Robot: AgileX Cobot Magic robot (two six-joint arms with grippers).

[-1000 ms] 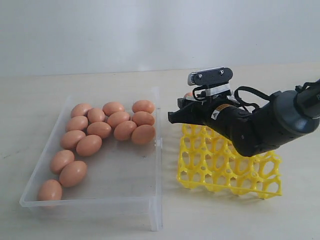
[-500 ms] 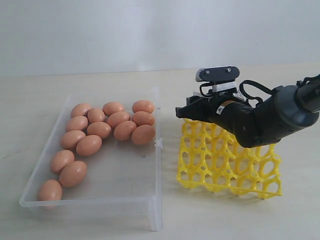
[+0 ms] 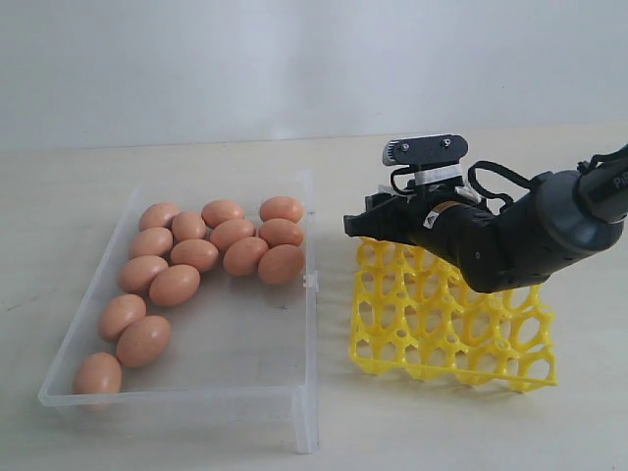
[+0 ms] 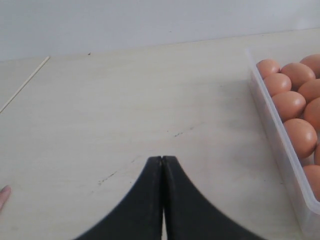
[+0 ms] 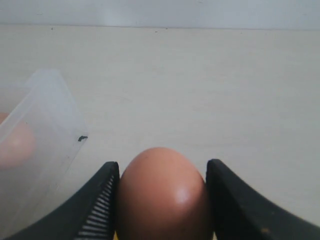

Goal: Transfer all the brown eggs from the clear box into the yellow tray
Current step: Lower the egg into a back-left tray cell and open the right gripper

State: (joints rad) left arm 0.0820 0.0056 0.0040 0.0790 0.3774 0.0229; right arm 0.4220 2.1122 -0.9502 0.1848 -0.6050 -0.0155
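My right pincer sits just right of centre in the exterior view, at the end of a black arm that reaches in from the right edge. It hangs above the upper left corner of the yellow tray, a bright lattice of cups that stands on the pale table in the lower right part of the frame. In my right wrist view, the right pincer grips one brown egg, with a black finger pressed against each side of the shell. Pale table and a corner of the clear box lie beyond it. In the exterior view the clear box fills the left half of the frame, just beside the tray, its long right wall near the tray's left edge. Fifteen brown eggs lie on its floor, most bunched in the upper part and a few trailing down along the left wall to the lower left corner. My left pincer is closed, its two black fingertips pressed together above bare table. The box wall and several eggs show off to one side of it.
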